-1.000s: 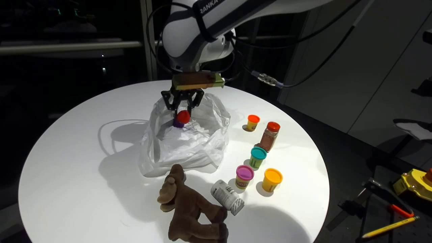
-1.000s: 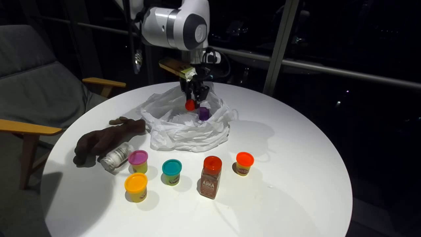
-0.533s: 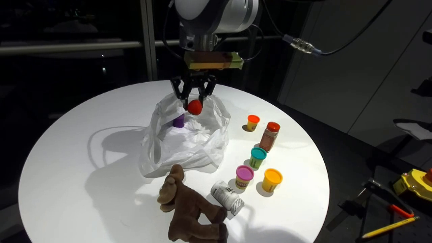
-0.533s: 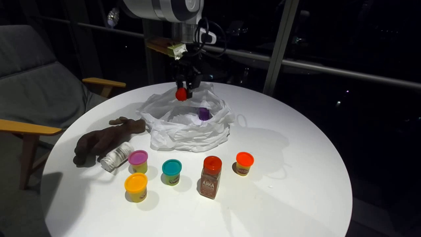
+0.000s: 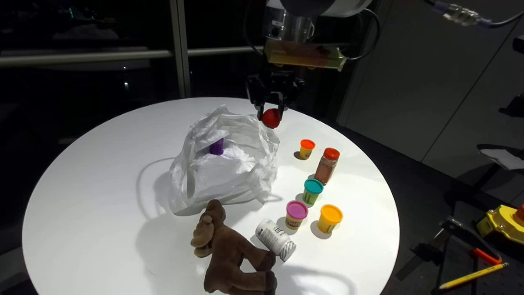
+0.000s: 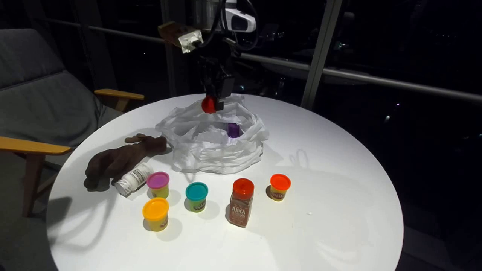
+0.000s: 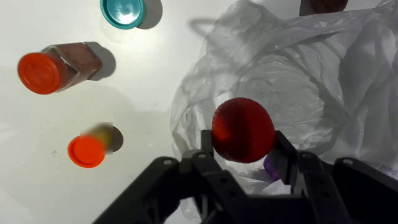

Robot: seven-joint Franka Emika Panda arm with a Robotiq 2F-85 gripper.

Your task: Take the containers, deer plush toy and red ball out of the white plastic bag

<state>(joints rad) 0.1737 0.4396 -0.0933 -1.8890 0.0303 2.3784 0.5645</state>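
1. Red ball [image 7: 243,130]: held in the air by the gripper [image 5: 270,113], outside the white plastic bag [image 6: 218,160] and off the white table [image 5: 102,184]. Height relative to the bag's rim cannot be determined.
2. Gripper: clamped on the red ball, one finger against either side.
3. White plastic bag: resting on the table, mouth open, walls crumpled.
4. Purple item [image 5: 217,146]: inside the bag, visible in both exterior views; partly hidden behind a finger in the wrist view.
5. Deer plush toy [image 5: 229,246]: on the table, lying on its side, head end just beside the bag. Contact between the two cannot be confirmed.
6. White bottle [image 5: 275,239]: lying on its side near the toy's legs; printed label facing up.
7. Magenta-lidded tub [image 5: 294,217], yellow-lidded tub [image 5: 328,220] and teal-lidded tub [image 5: 312,192]: all upright, lids on, standing apart from one another.
8. Red-lidded jar [image 6: 241,205]: upright; "AJIKA" legible on the label in an exterior view.
9. Orange-lidded tub [image 6: 279,186]: upright, lid on, near the jar.
10. Surroundings: grey chair [image 6: 37,90] with wooden armrests beside the table; yellow pencil [image 5: 474,275] on a dark surface away from it.
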